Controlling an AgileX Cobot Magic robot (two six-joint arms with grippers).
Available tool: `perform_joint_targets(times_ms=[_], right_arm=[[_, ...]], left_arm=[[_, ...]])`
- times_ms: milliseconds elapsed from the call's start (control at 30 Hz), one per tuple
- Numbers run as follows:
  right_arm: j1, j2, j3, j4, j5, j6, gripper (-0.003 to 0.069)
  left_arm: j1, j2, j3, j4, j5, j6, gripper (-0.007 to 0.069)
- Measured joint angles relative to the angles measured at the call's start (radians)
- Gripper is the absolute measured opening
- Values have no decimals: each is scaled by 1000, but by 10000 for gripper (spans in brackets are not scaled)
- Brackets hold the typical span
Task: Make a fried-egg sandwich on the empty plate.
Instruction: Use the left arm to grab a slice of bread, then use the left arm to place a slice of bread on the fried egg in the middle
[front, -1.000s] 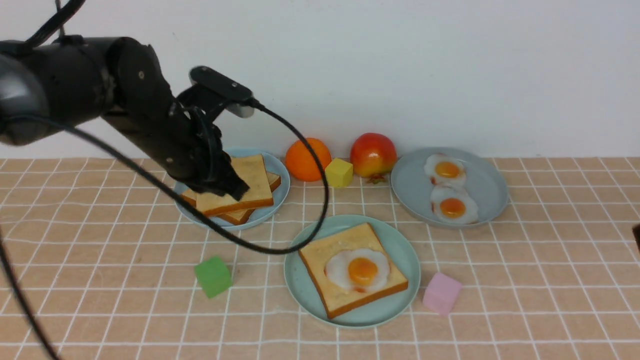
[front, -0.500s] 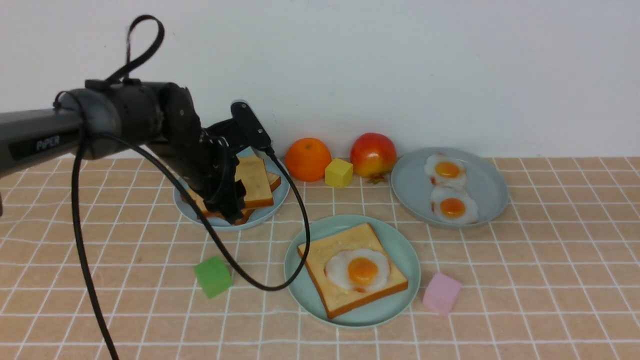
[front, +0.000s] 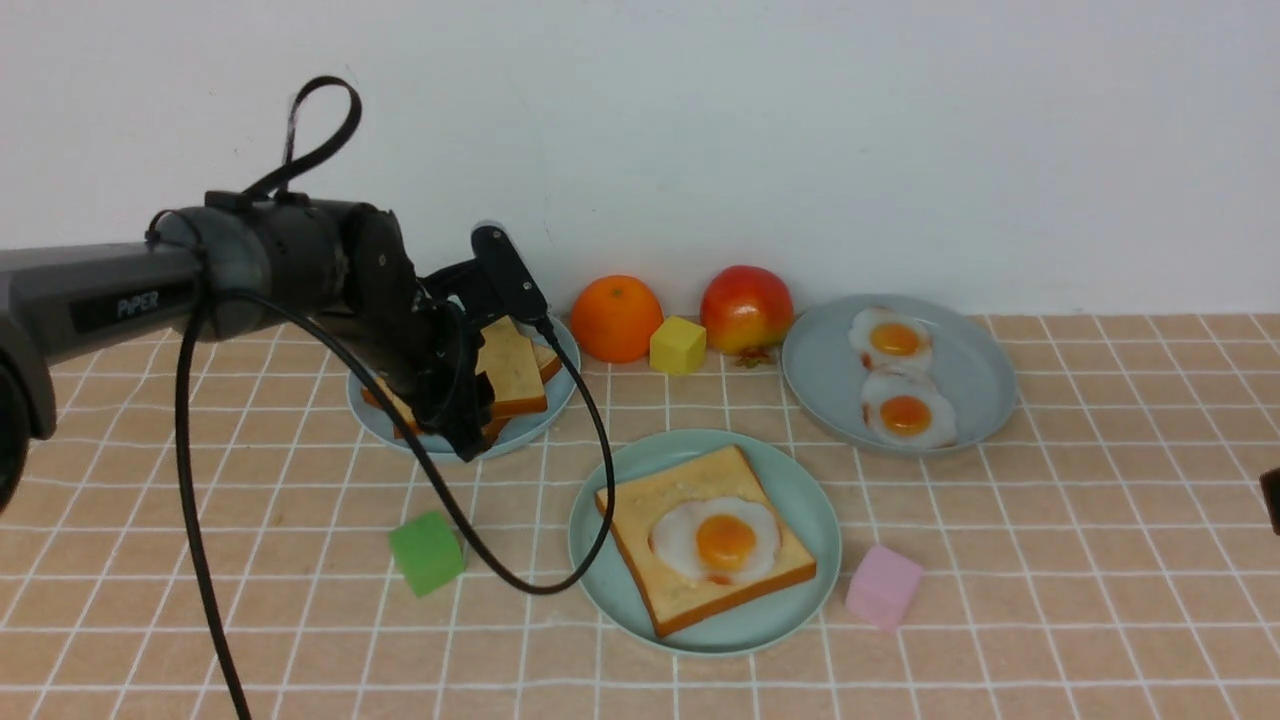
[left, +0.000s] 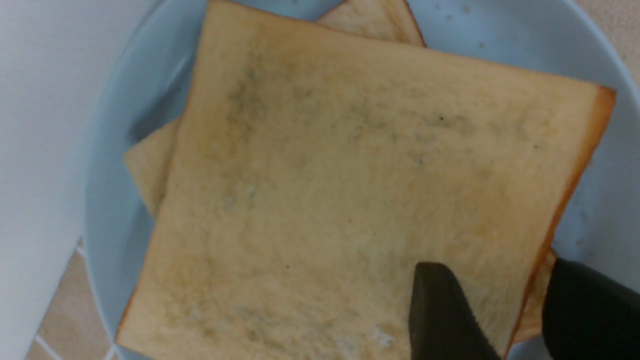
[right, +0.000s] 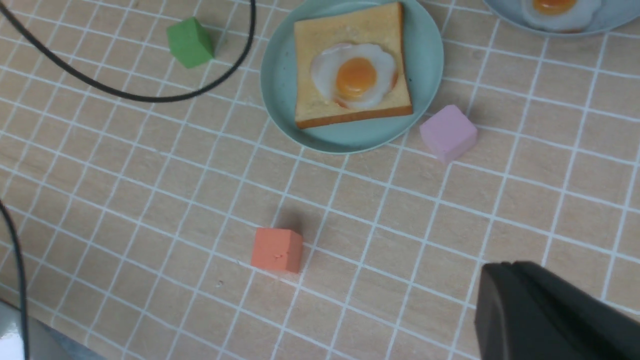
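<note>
The mint-green plate (front: 800, 500) (right: 280, 75) sits at centre front, holding one toast slice (front: 660, 510) (right: 320, 30) with the fried egg (front: 722, 540) (right: 356, 75) on top. Two more toast slices are stacked on a blue-grey plate (front: 560, 345) (left: 115, 125) at the back left. My left gripper (front: 470, 430) (left: 505, 280) is open astride the near edge of the top slice (front: 515, 370) (left: 350, 175), one finger over its face, the other beyond its crust above the lower slice (left: 145, 165). My right gripper (right: 495, 272) hangs shut and empty at the right, over bare tablecloth.
An orange (front: 617, 318), a yellow cube (front: 678, 345) and an apple (front: 746, 308) line the back wall. A blue-grey plate (front: 830, 380) with two eggs is back right. Green cube (front: 427, 552), pink cube (front: 883, 586) and an orange-red cube (right: 277, 250) lie loose. The left arm's cable (front: 560, 580) loops beside the mint plate.
My left arm has swung lower and flatter over the back-left plate. Its gripper went from shut to open and now straddles the top slice's edge. The right arm has hardly moved.
</note>
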Motion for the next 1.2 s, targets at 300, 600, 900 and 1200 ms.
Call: perform_joint_targets(times_ms=[300,600,900,1200], right_arm=[[0,0,0,7,20,0,15],[0,-2,0,8,21,0,22],[0,-2,0,8,35,-34,31],[0,-63,0,4,70,-49,37]], left_arm=[[0,9,-6,1,-8,0,208],[0,-7,-6,-2,-6,1,11],[-112,-238,-3,-10,151,-250,11],[-465,-295,114,82,210,-436,11]])
